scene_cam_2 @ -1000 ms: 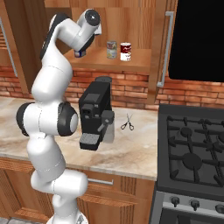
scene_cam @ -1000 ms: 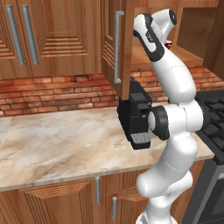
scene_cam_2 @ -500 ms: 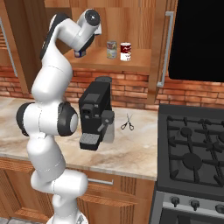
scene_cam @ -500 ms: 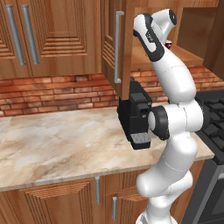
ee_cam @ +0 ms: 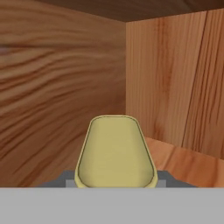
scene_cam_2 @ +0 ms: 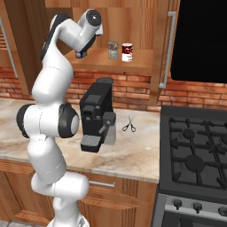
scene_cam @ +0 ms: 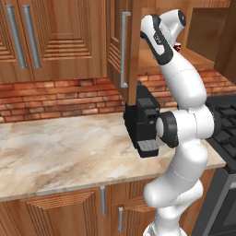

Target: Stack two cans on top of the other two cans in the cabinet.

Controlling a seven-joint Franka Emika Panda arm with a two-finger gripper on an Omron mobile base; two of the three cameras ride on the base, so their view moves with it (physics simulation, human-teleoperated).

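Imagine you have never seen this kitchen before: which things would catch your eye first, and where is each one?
The white arm dominates, reaching up into the open cabinet, its hand beside a blue can. Further right on that shelf stand a pale green can and a red-topped can side by side. Below, a black coffee machine sits on the marble counter, with scissors to its right.
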